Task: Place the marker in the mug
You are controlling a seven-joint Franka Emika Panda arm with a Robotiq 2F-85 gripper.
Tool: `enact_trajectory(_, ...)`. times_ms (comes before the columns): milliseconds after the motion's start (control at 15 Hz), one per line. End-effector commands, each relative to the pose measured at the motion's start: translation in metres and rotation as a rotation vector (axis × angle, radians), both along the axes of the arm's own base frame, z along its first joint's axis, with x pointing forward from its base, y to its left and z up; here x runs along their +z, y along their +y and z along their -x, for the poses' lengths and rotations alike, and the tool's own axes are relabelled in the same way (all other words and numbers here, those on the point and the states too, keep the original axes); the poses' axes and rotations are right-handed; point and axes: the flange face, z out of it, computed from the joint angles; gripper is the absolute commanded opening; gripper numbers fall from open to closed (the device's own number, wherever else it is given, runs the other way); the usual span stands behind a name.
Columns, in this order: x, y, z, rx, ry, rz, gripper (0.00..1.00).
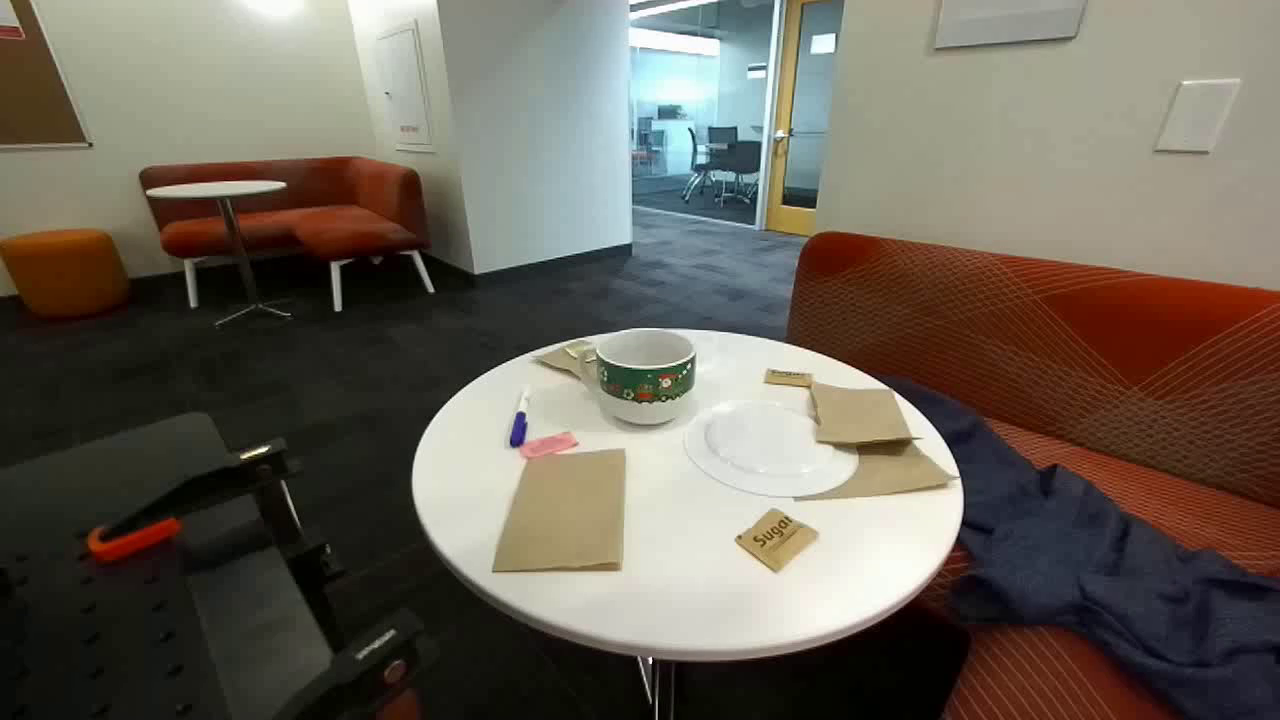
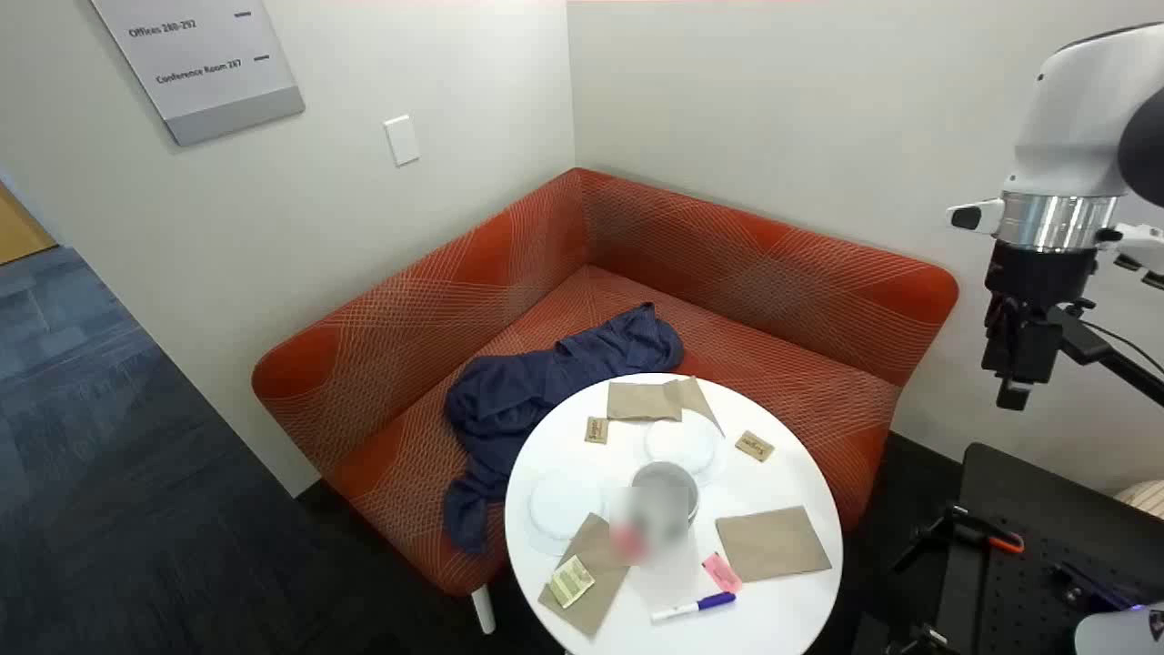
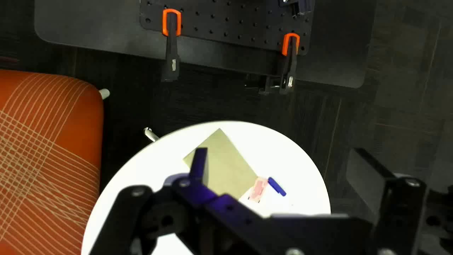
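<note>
We find the purple-capped marker [image 2: 696, 606] lying on the desk [image 1: 690, 590], just beside a pink sweetener packet [image 1: 548, 445]. The fingers [image 3: 198, 164] stand wide apart, empty. We judge the marker light, rigid, prone to rolling: grip mid-barrel, across its length.

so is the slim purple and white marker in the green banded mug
Out: both exterior views show the marker on the round white tabletop, apart from the mug.

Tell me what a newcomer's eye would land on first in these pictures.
Probably the orange-red couch beside the round white table, with a dark blue cloth crumpled on its seat. Next, the mug with its green band, the tallest thing on that table. The marker, blue at one end, lies nearby, beside a pink packet.
</note>
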Motion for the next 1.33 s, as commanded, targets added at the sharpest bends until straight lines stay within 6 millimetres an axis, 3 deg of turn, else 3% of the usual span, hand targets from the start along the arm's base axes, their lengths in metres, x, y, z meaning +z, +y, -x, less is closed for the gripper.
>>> enact_trajectory(0,0.001,0.0,0.0,0.0,0.001,0.0,1.0)
enact_trajectory(533,0.002,0.006,-0.004,0.011,-0.004,0.017,1.0)
enact_trajectory(867,0.004,0.063,-0.017,0.107,-0.035,0.125,1.0)
enact_trajectory(1267,-0.015,0.157,-0.037,0.227,-0.149,0.24,1.0)
